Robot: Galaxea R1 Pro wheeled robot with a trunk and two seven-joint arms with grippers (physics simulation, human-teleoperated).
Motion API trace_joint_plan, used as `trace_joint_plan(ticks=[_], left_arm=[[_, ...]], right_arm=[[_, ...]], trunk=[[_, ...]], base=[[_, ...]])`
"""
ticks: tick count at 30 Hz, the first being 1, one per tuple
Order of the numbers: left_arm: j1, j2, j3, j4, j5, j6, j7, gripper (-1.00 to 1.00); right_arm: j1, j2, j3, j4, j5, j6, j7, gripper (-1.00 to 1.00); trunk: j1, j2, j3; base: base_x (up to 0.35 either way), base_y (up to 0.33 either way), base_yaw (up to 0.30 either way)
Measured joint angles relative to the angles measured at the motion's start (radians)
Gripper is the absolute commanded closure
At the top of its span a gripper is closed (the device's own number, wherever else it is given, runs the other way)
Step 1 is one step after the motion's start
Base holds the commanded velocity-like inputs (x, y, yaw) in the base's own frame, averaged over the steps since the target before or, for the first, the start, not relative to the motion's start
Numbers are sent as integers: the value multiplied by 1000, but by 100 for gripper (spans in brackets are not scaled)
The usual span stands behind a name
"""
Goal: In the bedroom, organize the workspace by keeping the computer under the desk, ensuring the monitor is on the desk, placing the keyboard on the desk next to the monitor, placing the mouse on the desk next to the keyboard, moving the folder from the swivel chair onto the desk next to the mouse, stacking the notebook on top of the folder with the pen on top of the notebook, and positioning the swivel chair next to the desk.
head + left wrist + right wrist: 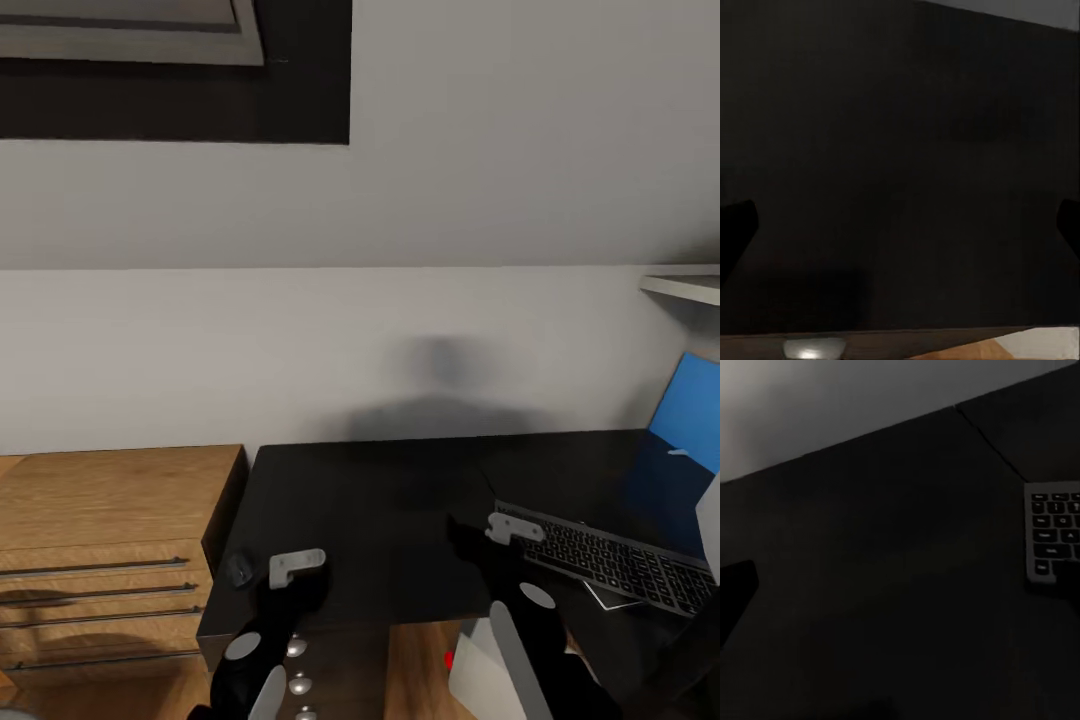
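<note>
The desk's [380, 520] glossy black top fills the middle of the head view. On its right part lies the keyboard [610, 555], slanted; its end also shows in the right wrist view [1054, 532]. The small dark mouse [238, 570] sits near the desk's front left corner. My left gripper [290, 598] hovers open just right of the mouse, over bare desk top [900, 172]. My right gripper [468, 538] is open above the desk, just left of the keyboard's end. The pale computer [485, 675] with a red dot stands below the desk's front edge.
A light wooden drawer unit [100, 560] stands against the desk's left side. A blue monitor screen stands at the far right, under a white shelf [690, 285]. A pale edge [710, 525] cuts in at the right border; what it belongs to is unclear.
</note>
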Motion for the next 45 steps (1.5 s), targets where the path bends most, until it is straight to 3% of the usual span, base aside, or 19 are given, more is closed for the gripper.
trace_joint_plan(ticks=[5, 6, 11, 16, 21, 26, 29, 36, 39, 40, 42, 43, 44, 45], left_arm=[[-1, -56, 2, -37, -5, 68, 8, -100], [-4, -68, 2, -45, -5, 106, 16, -100], [-62, -70, 2, -54, -1, 198, 29, -100], [-132, -70, 1, -26, 4, 250, 30, -100], [-160, -70, 1, 25, 15, 267, 27, -100], [-170, -70, 5, 48, 23, 267, 25, -100], [-172, -70, 4, 54, 24, 264, 23, -100], [-174, -67, 4, 40, 24, 265, 23, -100], [-175, -57, 4, 16, 24, 267, 23, -100], [-175, -47, 0, -10, 24, 268, 23, -100], [-176, -45, -9, -15, 26, 269, 23, -100], [-176, -44, -21, -18, 26, 269, 23, -100], [-176, -42, -42, -22, 27, 269, 23, -100], [-176, -42, -46, -22, 26, 269, 22, -100]], right_arm=[[-20, 1, 5, 35, 4, -10, -4, -100], [-52, 1, 6, 59, 7, -12, -5, -100], [-207, -4, 1, 191, 15, -15, -7, -100], [-407, -28, -10, 477, 17, -45, -9, -100], [-596, -55, -18, 847, 13, -199, -10, -100], [-710, -66, -21, 1144, 10, -429, -13, -100], [-746, -70, -23, 1254, 1, -540, -16, -100], [-766, -75, -23, 1318, -37, -604, -16, -100], [-768, -89, -24, 1330, -68, -613, -19, -100], [-769, -124, -26, 1339, -150, -612, -27, -100], [-770, -138, -24, 1341, -198, -600, -28, -100], [-770, -149, -24, 1342, -245, -581, -28, -100], [-770, -184, -24, 1343, -349, -533, -27, -100], [-770, -201, -23, 1344, -382, -519, -26, -100]], trunk=[[0, 0, 0], [0, 0, 0], [0, 0, 0], [0, 0, 0], [0, 0, 0], [0, 0, 0], [0, 0, 0], [0, 0, 0], [0, 0, 0], [0, 0, 0], [0, 0, 0], [0, 0, 0], [0, 0, 0], [0, 0, 0]], base=[[0, 0, 0], [0, 0, 0], [0, 0, 0], [0, 0, 0], [0, 0, 0], [0, 0, 0], [0, 0, 0], [0, 0, 0], [12, 0, 0], [57, 0, 0], [99, 0, 0], [161, 0, 0], [125, 0, 0], [100, 0, 0]])
